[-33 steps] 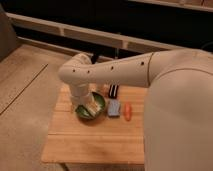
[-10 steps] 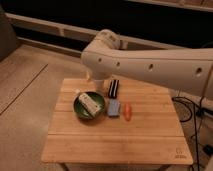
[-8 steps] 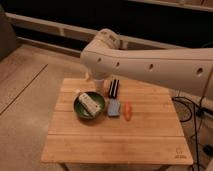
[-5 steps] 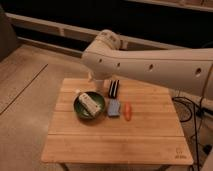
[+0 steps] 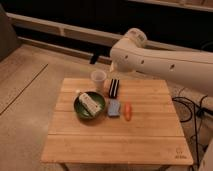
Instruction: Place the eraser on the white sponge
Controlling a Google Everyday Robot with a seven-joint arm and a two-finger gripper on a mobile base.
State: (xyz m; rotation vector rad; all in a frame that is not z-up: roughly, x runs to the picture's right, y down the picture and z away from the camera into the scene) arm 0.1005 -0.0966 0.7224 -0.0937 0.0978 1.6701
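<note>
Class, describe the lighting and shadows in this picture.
Camera view: dim warm light, dark background; the pale arm is brightest; no glare on the table; the gripper, at the arm's end above the far edge near the eraser, looks shaded.

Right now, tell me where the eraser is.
Camera view: the eraser lies near the table's far edge, right of the cup, behind the sponge. The tool hangs beyond that edge, past the cup.

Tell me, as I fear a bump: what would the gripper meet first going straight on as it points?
Likely the eraser: the gripper hangs just above its far end, pointing down. Depth is unclear, so it might meet the table behind it.
</note>
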